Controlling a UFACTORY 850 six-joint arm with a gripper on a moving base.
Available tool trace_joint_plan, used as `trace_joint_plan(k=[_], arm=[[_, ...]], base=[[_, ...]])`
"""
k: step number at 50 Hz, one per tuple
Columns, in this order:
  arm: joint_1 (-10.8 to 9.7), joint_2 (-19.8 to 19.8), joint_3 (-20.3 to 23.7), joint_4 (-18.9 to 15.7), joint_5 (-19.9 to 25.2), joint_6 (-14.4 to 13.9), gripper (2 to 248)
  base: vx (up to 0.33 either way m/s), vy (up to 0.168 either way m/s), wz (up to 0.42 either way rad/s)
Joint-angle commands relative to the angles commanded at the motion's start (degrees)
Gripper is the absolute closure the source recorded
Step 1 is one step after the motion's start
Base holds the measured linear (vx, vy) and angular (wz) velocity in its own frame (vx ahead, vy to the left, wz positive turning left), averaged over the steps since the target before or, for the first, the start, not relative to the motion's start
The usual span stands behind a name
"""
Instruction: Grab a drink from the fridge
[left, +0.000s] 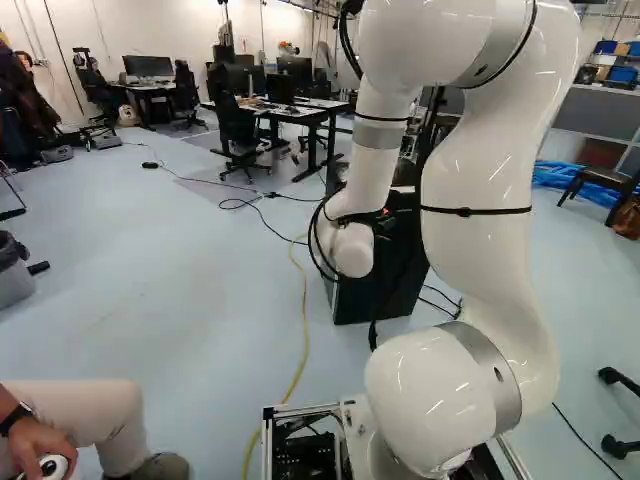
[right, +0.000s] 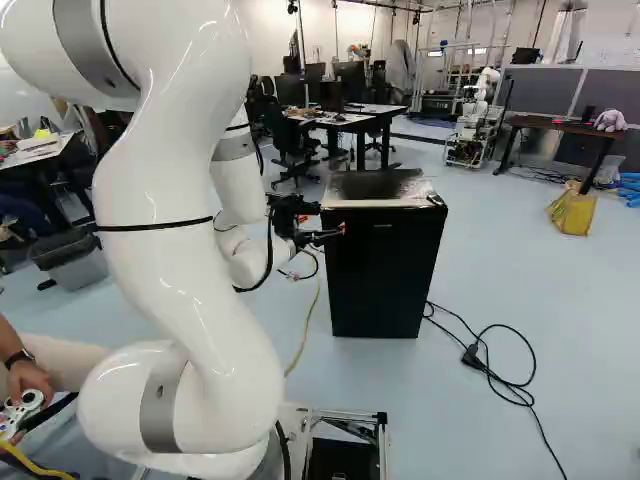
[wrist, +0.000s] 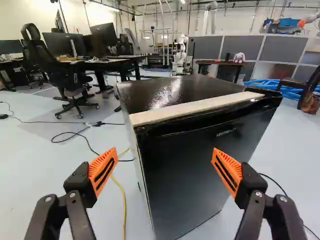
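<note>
On the floor (wrist: 35, 165) ahead of the pincer (wrist: 164, 165), whose fingers stand apart, the fridge (wrist: 172, 92) appears closed with no drink visible, so you should align one fingertip with the free edge of the door (wrist: 200, 160), then pull slowly to avoid tipping.

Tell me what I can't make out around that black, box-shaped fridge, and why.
- Inside of the black fridge: hidden behind its shut door in every view.
- Fridge's back: turned away in every view.
- Fridge's front, left base view: partly covered by the white jointed arm.
- Black floor cable, one end: cut off by the right base view's bottom edge.
</note>
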Motion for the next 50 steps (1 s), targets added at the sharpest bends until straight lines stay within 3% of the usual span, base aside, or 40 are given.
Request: trace_joint_plan(k=[50], arm=[[1.26, -5.0, -7.0, 3.62, 0.03, 0.0, 3]], base=[[0.0, 0.0, 0.0]])
